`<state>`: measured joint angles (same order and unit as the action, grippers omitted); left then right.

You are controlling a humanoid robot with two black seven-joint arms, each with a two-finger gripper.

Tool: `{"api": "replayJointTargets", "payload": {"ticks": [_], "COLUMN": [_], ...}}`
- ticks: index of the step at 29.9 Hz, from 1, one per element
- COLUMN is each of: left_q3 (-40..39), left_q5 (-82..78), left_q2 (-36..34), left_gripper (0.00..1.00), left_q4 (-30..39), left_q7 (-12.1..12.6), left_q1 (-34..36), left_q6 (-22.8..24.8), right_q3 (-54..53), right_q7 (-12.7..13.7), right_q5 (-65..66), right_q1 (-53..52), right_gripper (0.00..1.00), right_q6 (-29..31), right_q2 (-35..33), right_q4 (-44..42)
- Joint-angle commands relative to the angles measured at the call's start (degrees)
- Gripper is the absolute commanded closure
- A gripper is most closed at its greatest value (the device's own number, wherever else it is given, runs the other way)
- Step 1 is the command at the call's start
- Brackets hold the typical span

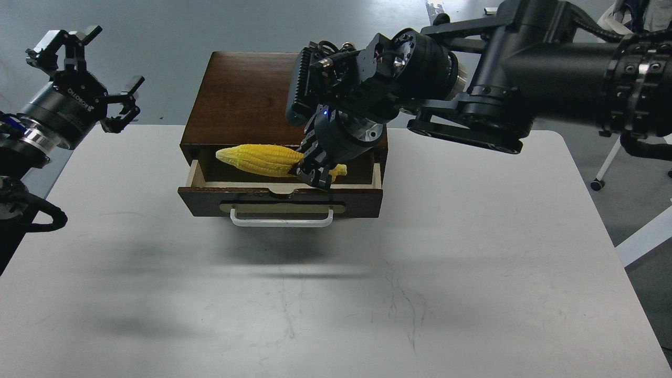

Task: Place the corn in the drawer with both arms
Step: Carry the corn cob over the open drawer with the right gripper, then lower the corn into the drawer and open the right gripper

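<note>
Corn (261,159), a bright yellow tapered cob, lies nearly level over the open cavity of the drawer (281,200), its pointed tip aimed toward the drawer's left side and its blunt end pinched in the right gripper (313,173). Whether the cob rests on the drawer floor or hangs just above it cannot be told from this angle. The right arm (525,73) reaches in from the upper right, its wrist bent down over the wooden box (239,97), the black fingers (308,177) closed around the cob's thick end just behind the drawer's front panel. The drawer stands pulled out from the box, pale inner sides showing, its white bar handle (282,219) facing the camera. At far left, the left gripper (84,68) hovers well apart from the box, above the table's rear left corner, fingers spread wide and holding nothing, the "ROBOTIQ" lettering visible on its body. The box sits at the back of a white table (336,294), whose surface shows faint scuffs and soft shadows.
</note>
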<state>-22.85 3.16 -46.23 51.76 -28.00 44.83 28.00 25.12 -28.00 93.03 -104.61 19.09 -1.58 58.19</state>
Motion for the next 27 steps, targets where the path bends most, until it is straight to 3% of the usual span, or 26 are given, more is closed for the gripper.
{"api": "replayJointTargets", "payload": {"ticks": [1,13,27], "left_q3": [0.00,-0.09,-0.09], "left_q5": [0.01,0.01,0.01], "left_q2": [0.00,-0.52,-0.70], "left_gripper": [0.01,0.01,0.01], "left_q4": [0.00,0.00,0.00], "left_q7": [0.00,0.00,0.00], "left_q1": [-0.01,-0.01,-0.01], "left_q6": [0.00,0.00,0.00], "right_q3": [0.02,2.04,2.22], "right_q7": [0.00,0.00,0.00], "right_q5": [0.22,0.13,0.13], "right_q1": [0.02,0.29,0.81], "right_gripper": [0.96,0.90,0.54], "right_q6": [-0.46,-1.07,-1.07], "right_q2": [0.00,-0.44,-0.44], "right_q4": [-0.18,-0.18,-0.80]}}
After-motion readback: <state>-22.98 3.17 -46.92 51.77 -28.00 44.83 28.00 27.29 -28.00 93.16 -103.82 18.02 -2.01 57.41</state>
